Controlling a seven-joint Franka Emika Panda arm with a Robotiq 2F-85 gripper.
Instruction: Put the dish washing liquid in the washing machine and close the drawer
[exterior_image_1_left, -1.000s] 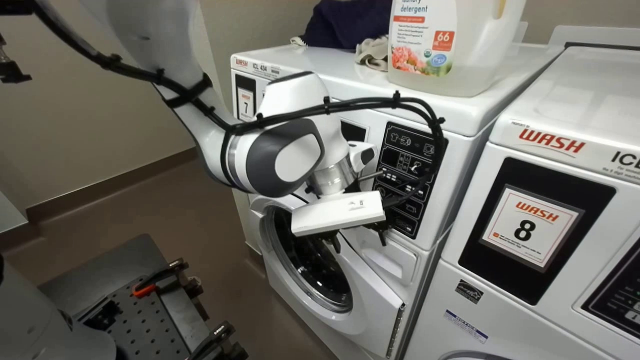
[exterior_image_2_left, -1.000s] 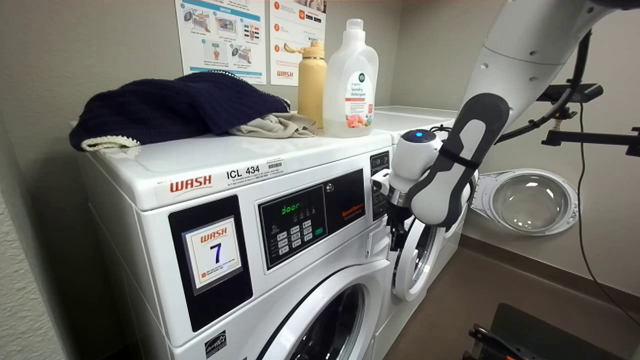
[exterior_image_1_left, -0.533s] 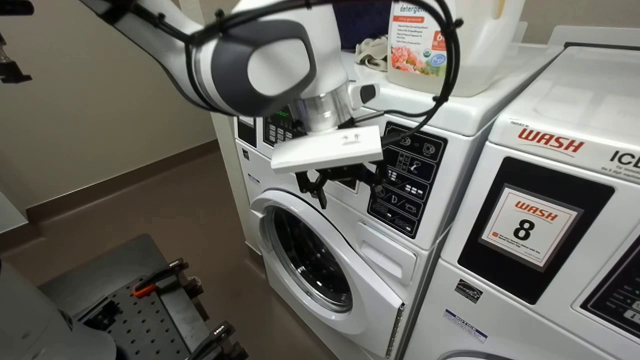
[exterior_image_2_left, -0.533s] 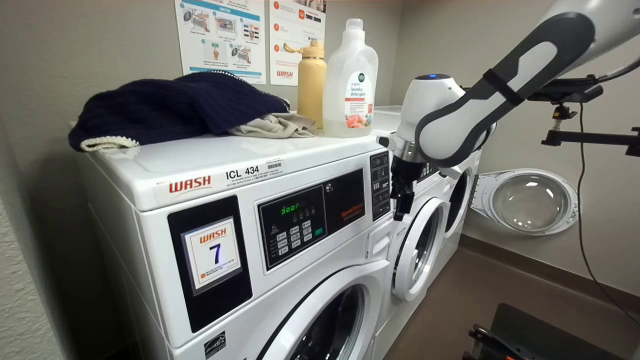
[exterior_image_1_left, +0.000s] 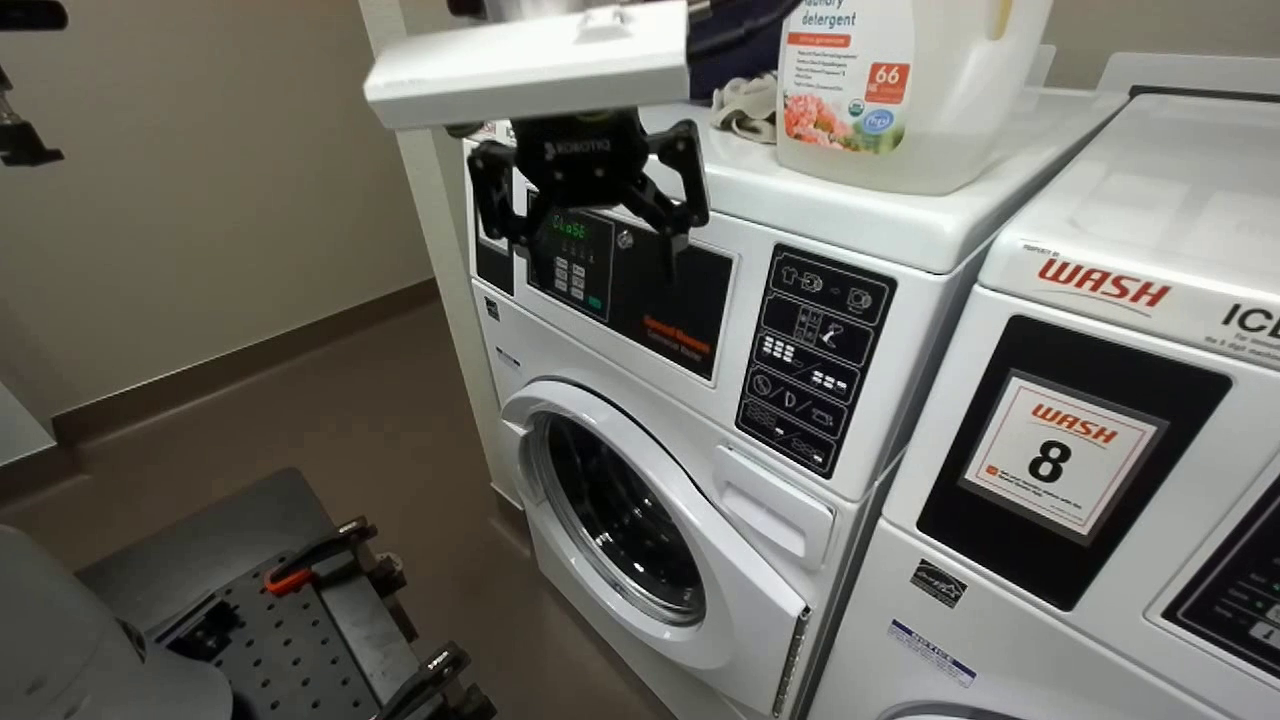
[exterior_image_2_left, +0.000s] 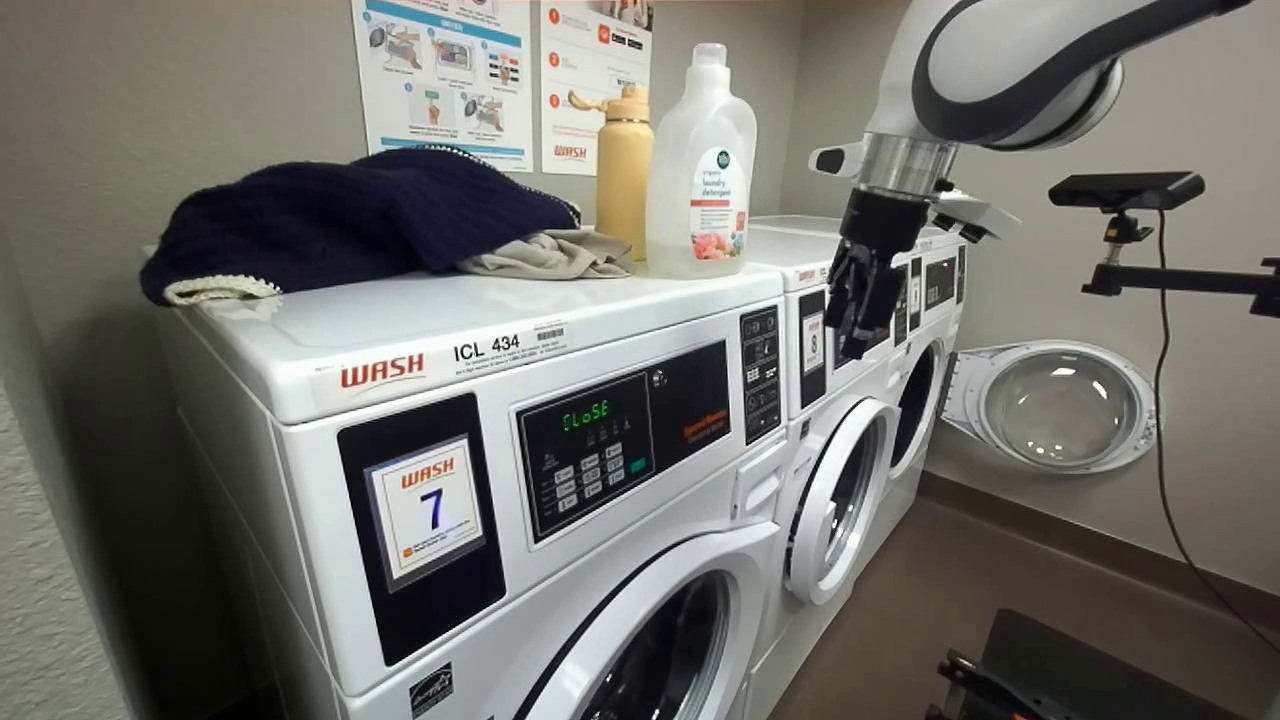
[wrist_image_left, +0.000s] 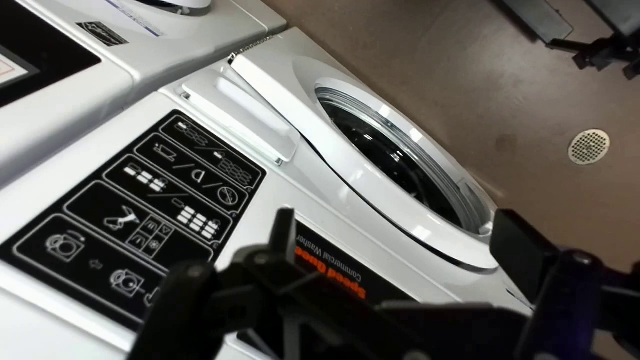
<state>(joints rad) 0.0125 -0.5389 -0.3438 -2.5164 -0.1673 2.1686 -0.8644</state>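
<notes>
Both exterior views: detergent bottle (exterior_image_1_left: 920, 95) stands apart from fingers (exterior_image_1_left: 677, 246).

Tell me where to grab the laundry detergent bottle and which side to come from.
Probably the narrow neck just under the cap, from above, reaching in over the washer's front edge. The laundry detergent bottle stands upright and broadens below the neck, the yellow bottle stands toward its rear, and the open gripper points downward.

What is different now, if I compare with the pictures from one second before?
The gripper rose from near the drawer and drew back from the washer; it holds nothing. The display changed from "door" to "CLoSE". The detergent and drawer stayed as they were.
</notes>
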